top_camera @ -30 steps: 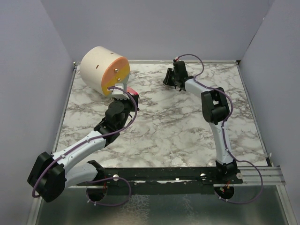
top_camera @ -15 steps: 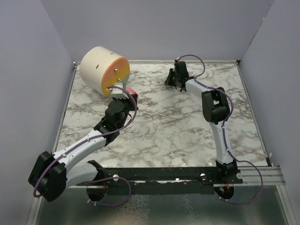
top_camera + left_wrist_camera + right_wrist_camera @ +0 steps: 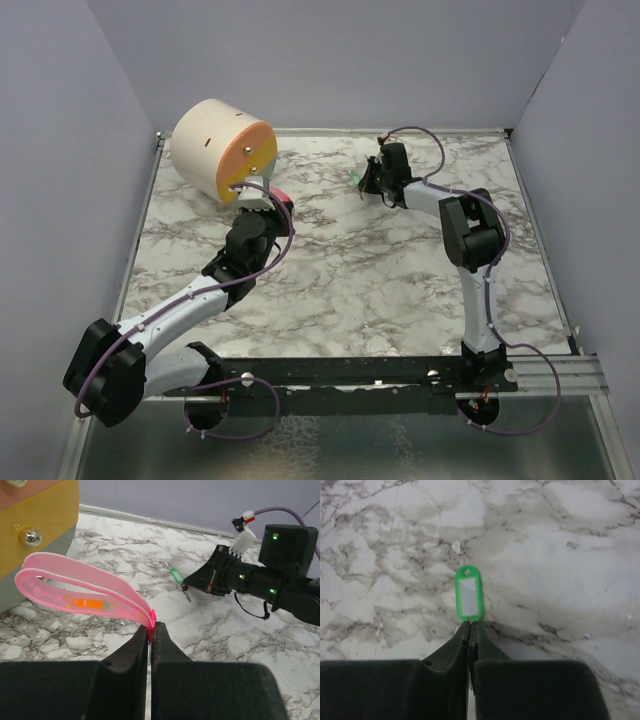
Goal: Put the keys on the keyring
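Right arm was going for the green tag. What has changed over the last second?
The right gripper closed on one end of the green key tag. Its wrist shifted slightly right and toward the arm bases, so the tag now shows in the top view. Unchanged: the left gripper stays shut on the pink strap beside the cream-and-orange cylinder.

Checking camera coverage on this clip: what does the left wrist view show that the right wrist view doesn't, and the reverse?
Left wrist only: the pink strap loop pinched in the left gripper, the orange-faced cylinder, the right arm. Right wrist only: the face of the green key tag, with white label window and hole clear. Both: that tag at the tips of the right gripper, over the marble table.
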